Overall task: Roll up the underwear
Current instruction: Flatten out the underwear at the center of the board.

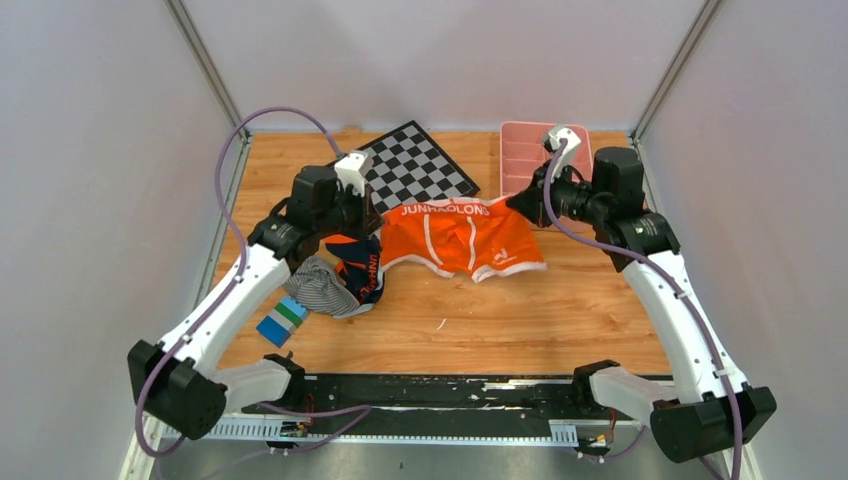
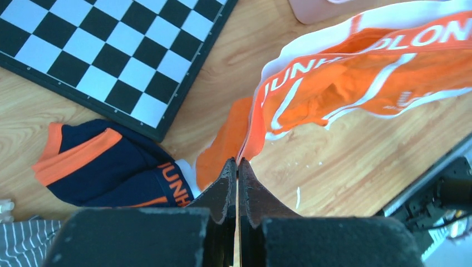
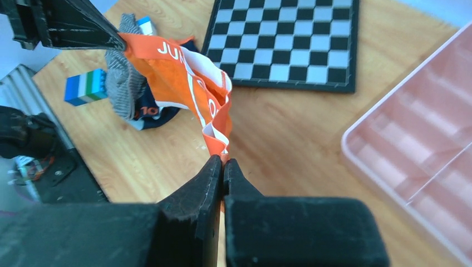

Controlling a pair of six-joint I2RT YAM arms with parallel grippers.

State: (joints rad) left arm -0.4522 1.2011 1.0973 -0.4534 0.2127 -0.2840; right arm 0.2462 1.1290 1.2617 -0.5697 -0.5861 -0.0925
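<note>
Hanging stretched between both arms over the middle of the table (image 1: 500, 320), the underwear (image 1: 460, 238) is running its long axis left to right, with the lettered waistband along the far edge and the leg openings drooping toward the near side. The left gripper (image 2: 237, 165) is pinching the waistband's left end, jaws pressed together on the cloth; the right gripper (image 3: 223, 162) is clamping the right end likewise. A navy pair (image 1: 362, 265) and a striped garment (image 1: 318, 288) are lying beside the left end, with a coloured block (image 1: 281, 320) nearer. A chessboard (image 1: 420, 165) and a pink tray (image 1: 525, 150) are sitting beyond.
</note>
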